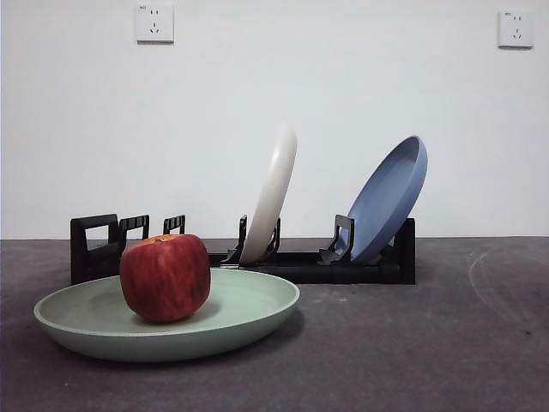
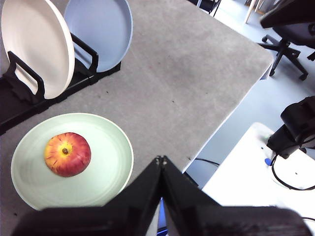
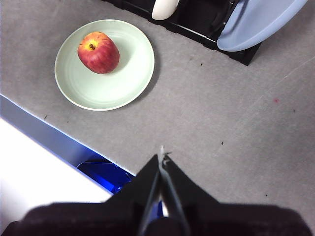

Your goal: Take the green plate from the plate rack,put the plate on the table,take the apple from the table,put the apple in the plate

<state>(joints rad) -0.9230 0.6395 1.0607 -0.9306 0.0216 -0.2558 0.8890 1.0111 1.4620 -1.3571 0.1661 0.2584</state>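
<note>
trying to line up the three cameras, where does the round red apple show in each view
Front view: the round red apple sits lower left, on the pale sage green plate, off-centre.
Left wrist view: the apple is lower left, on the same plate.
Right wrist view: the apple is upper left, on the plate.
Shared landmark: the long black plastic plate rack behind the plate, holding a cream-white and a blue plate.

I count three plates in all: one green plate [image 1: 249, 313] flat on the table [image 1: 446, 343], one cream-white plate [image 1: 273, 193] and one blue plate [image 1: 390, 197] standing in the one plate rack [image 1: 352, 266]. One apple [image 1: 165, 276], sitting in the green one. Two wall sockets [image 1: 154, 22] on the far wall. And my two grippers, left [image 2: 161, 162] and right [image 3: 161, 157], both with jaws pressed together.
</note>
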